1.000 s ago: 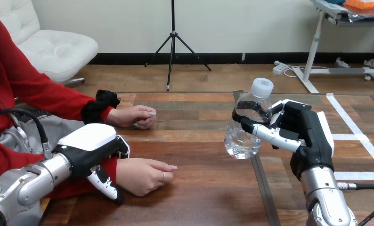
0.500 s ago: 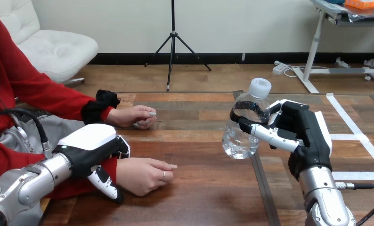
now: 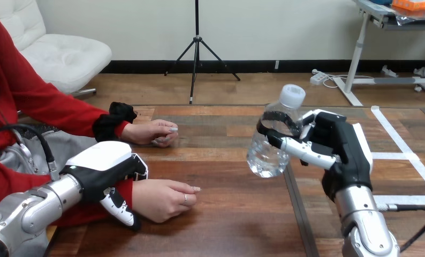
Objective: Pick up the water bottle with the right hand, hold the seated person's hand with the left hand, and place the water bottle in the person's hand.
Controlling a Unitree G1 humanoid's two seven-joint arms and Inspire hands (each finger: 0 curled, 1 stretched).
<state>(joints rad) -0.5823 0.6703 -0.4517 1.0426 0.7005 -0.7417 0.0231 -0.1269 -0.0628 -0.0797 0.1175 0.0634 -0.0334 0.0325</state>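
Right hand (image 3: 341, 145) clasps a clear, white-capped plastic water bottle (image 3: 265, 158), tilted.

The wooden table (image 3: 237, 214) bears the person's farther hand (image 3: 152, 132) and the person's nearer hand (image 3: 162, 199), both resting at its left. White tape (image 3: 408, 160) lines its right side.

Your clear, white-capped water bottle (image 3: 274, 140), tilted, hangs above the tabletop (image 3: 226, 214) in the right hand (image 3: 333, 147); the person's nearer hand (image 3: 159, 199) rests palm-down at left.
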